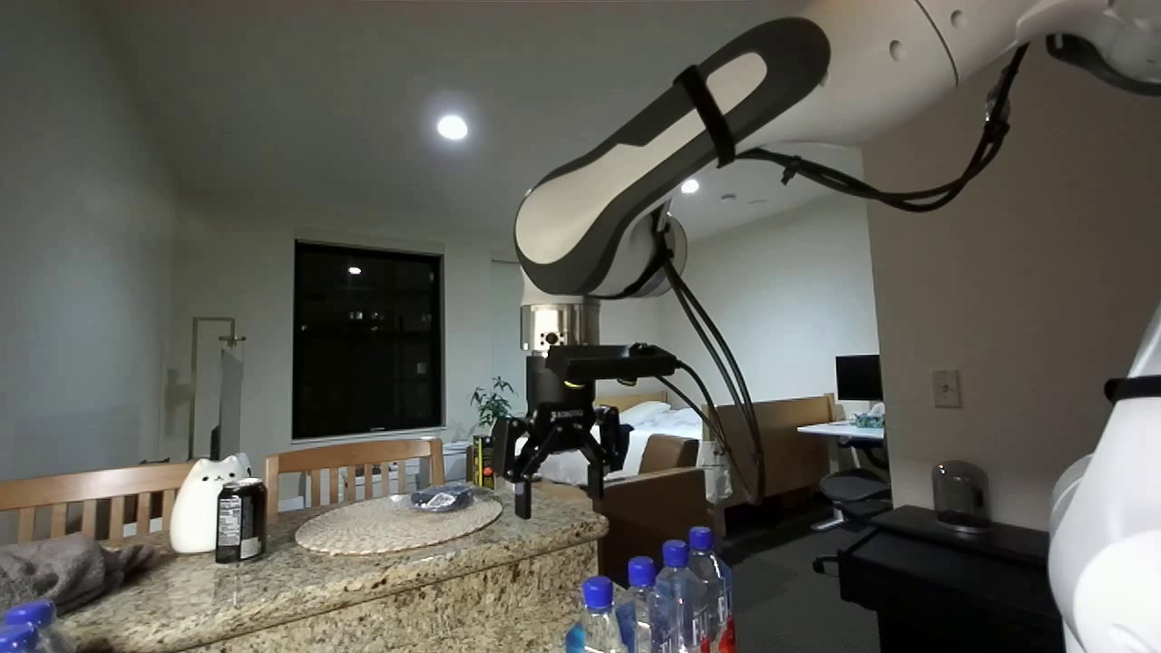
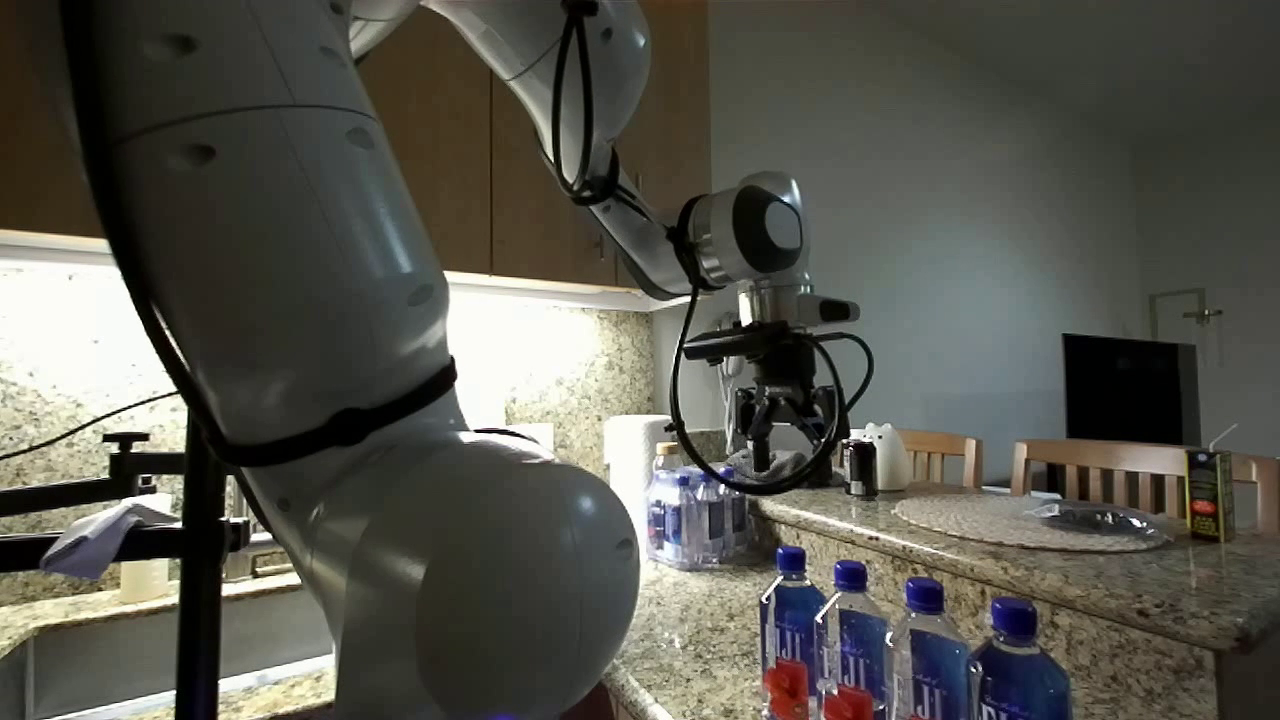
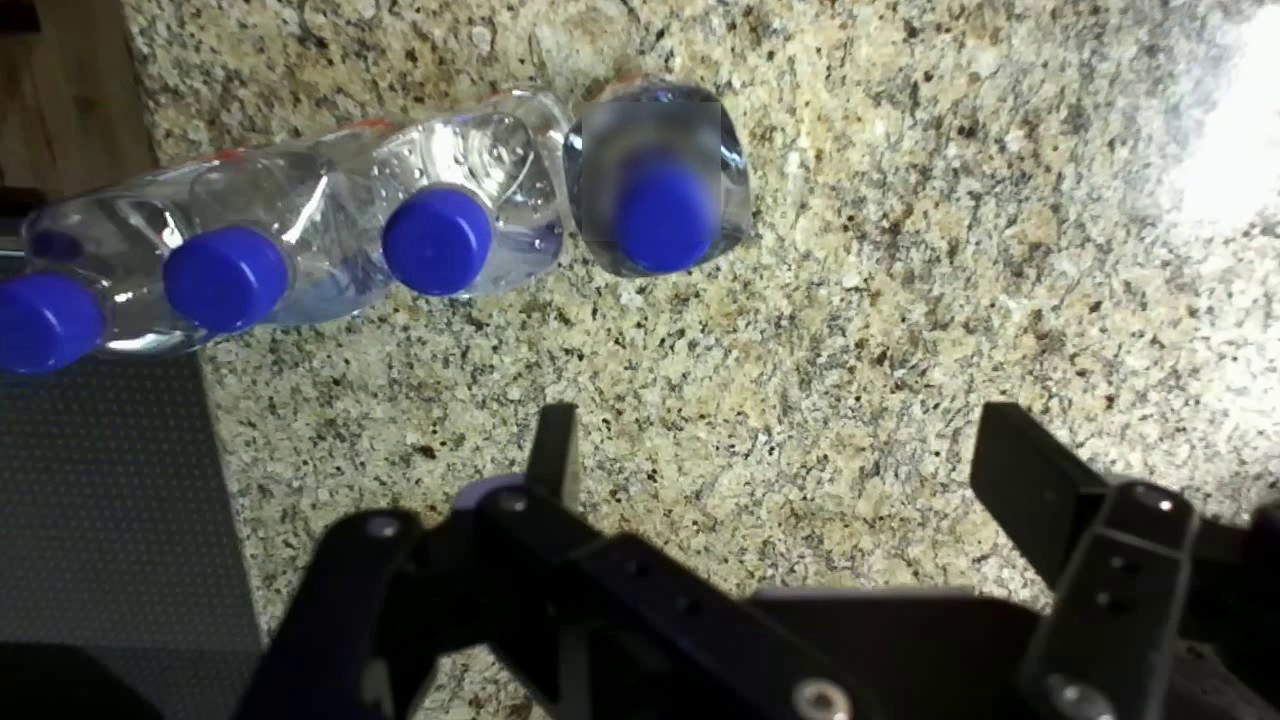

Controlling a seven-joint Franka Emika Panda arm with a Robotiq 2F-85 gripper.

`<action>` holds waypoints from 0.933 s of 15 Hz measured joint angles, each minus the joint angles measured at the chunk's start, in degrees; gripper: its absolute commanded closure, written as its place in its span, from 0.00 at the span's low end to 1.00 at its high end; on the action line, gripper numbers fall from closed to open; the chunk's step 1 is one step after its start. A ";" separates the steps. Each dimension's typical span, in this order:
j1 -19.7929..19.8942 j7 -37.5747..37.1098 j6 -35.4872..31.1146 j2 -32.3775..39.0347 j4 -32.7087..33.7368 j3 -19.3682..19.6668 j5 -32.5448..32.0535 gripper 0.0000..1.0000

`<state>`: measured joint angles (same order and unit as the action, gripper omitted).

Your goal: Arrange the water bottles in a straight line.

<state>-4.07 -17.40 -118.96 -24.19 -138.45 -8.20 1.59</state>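
Several clear water bottles with blue caps and blue labels stand upright in a close row on the granite counter, shown in both exterior views (image 1: 676, 599) (image 2: 926, 650). In the wrist view the row runs from the left edge to the upper middle, slightly slanted; the rightmost bottle (image 3: 662, 212) stands just apart from its neighbour (image 3: 437, 240). My gripper (image 3: 775, 445) is open and empty, above bare counter, below and right of that rightmost bottle in the wrist view. It hangs pointing down, higher than the bottle caps, in both exterior views (image 1: 560, 494) (image 2: 790, 455).
More blue-capped bottles (image 2: 690, 520) stand in a cluster at the counter's back. A raised granite ledge (image 2: 1000, 590) runs beside the row, bearing a dark can (image 1: 241, 521), a white cat figure (image 1: 192, 508), a grey towel (image 1: 63, 571) and a woven mat (image 1: 363, 531).
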 measured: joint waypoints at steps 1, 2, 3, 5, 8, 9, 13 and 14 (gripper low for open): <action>0.03 0.00 0.12 -0.25 0.35 0.00 0.00 0.00; 0.07 0.00 0.18 -0.43 0.70 0.03 0.00 0.00; 0.13 0.00 0.20 -0.49 1.10 0.06 -0.01 0.00; 0.29 0.00 0.24 -0.49 1.83 0.27 -0.01 0.00; 0.66 0.00 0.28 -0.44 2.57 0.56 -0.01 0.00; 0.78 0.00 0.32 -0.35 2.65 0.56 -0.01 0.00; 0.79 0.00 0.56 0.46 2.65 0.45 -0.01 0.00; 0.79 0.00 0.57 0.50 2.65 0.45 -0.01 0.00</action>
<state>-3.28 -17.40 -118.39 -23.69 -135.80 -7.75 1.58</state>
